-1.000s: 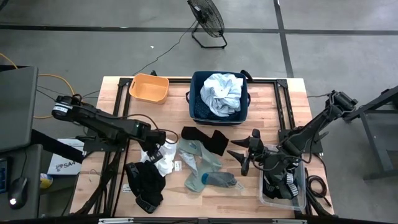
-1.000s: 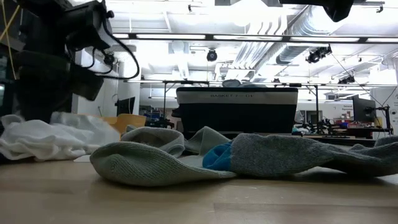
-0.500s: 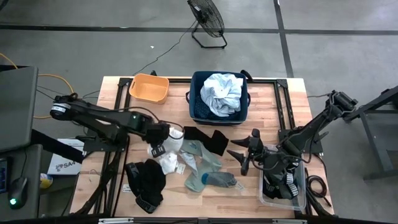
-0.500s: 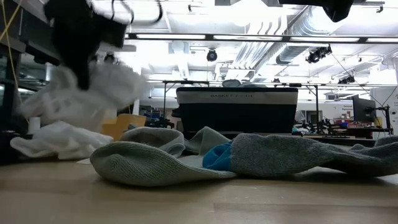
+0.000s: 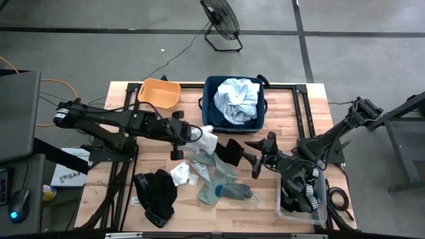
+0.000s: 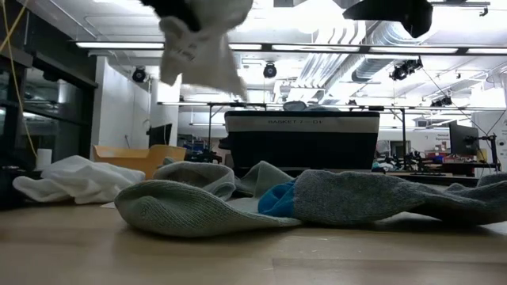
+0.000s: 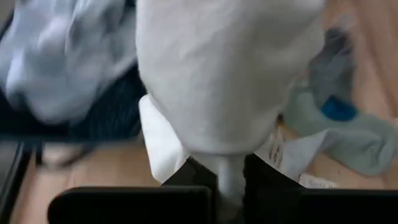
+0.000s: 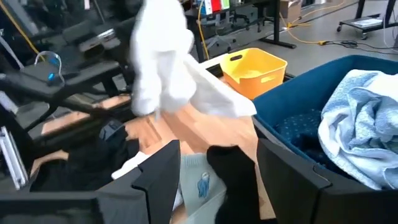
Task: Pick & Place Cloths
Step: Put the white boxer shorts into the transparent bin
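Note:
My left gripper (image 5: 190, 135) hangs above the table's middle, just left of the navy bin (image 5: 211, 121), shut on a small white cloth (image 5: 206, 139), which also shows in the low view (image 6: 202, 36). In the bin lies the pale blue-white shirt (image 5: 238, 98). Flat on the table are another white piece (image 5: 179, 174), grey-green socks (image 5: 216, 176) and black pieces (image 5: 229, 150) (image 5: 158, 192). My right gripper (image 5: 255, 157) is open, right of the socks, and touches nothing; its fingers (image 8: 155, 174) point toward the black piece. My left gripper pinches the white cloth between its two fingers (image 7: 202, 177) at a bunched part (image 7: 230, 168); how many layers I cannot tell. The cloth is lifted clear of the table and hangs slack from the fingers (image 6: 202, 36).
An orange tub (image 5: 159, 94) stands at the far left of the table. A clear plastic box (image 5: 317, 199) with dark contents sits at the near right corner. A floor fan (image 5: 222, 20) is beyond the far edge.
My left gripper has risen and travelled right toward the navy bin, carrying one white cloth up off the table; the other white piece stayed where it lay. My right gripper has shifted a little toward the far edge.

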### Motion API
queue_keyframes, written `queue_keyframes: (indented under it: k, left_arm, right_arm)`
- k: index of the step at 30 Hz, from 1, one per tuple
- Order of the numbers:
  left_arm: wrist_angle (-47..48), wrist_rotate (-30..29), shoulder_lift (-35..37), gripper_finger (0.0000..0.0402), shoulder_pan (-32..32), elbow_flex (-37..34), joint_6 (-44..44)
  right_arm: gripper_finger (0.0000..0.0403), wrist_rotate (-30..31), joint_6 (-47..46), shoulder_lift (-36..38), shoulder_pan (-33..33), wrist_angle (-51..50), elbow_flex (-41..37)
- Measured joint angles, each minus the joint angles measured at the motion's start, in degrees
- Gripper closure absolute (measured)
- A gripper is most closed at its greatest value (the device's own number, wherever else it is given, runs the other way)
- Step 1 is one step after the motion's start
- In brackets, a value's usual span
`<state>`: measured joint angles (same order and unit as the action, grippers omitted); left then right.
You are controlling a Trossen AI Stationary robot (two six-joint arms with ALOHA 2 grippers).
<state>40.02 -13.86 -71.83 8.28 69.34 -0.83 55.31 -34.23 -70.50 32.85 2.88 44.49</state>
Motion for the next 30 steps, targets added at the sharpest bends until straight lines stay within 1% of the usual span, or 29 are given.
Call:
queue_keyframes:
  k: [3,6,9,11,14,18,20,24,27,30]
  left_arm:
    - [-4.21,1.91,0.00,0.0394,-0.01,0.08,7.89]
    - [-6.53,3.77,0.00,0.0394,-0.01,0.08,15.22]
    - [-8.35,4.32,0.00,0.0394,-0.01,0.08,20.76]
    - [-9.70,4.32,-0.02,0.0394,-0.01,0.08,23.63]
    - [-11.71,4.30,-0.02,0.0394,-0.01,0.08,28.42]
    - [-13.75,3.01,-0.02,0.0394,-0.01,0.08,34.67]
    - [-13.71,0.41,-0.02,0.0394,0.01,0.08,37.10]
    - [-13.09,-6.93,-0.02,0.0393,0.01,0.08,39.69]
    - [-12.85,-11.93,-0.04,0.0391,-0.01,0.08,42.00]
    - [-12.91,-13.49,-0.04,0.0391,-0.01,0.08,45.31]
  right_arm:
    - [0.0199,-0.88,4.60,0.00,-1.21,5.36,0.00]
    - [0.0199,-6.12,15.05,0.02,-2.73,12.30,0.00]
    - [0.0199,-11.69,26.28,0.03,-4.39,17.20,0.00]
    - [0.0199,-15.03,33.77,0.04,-5.72,18.54,0.00]
    - [0.0199,-18.77,41.50,0.04,-8.18,19.28,0.00]
    - [0.0199,-23.99,45.20,0.04,-11.61,21.47,0.00]
    - [0.0199,-26.82,46.04,0.04,-13.07,23.37,0.00]
    - [0.0192,-35.25,46.53,0.04,-14.89,27.09,0.00]
    - [0.0166,-38.71,46.56,0.04,-15.88,28.74,0.00]
    - [0.0128,-40.34,47.79,-0.23,-17.31,29.19,0.00]
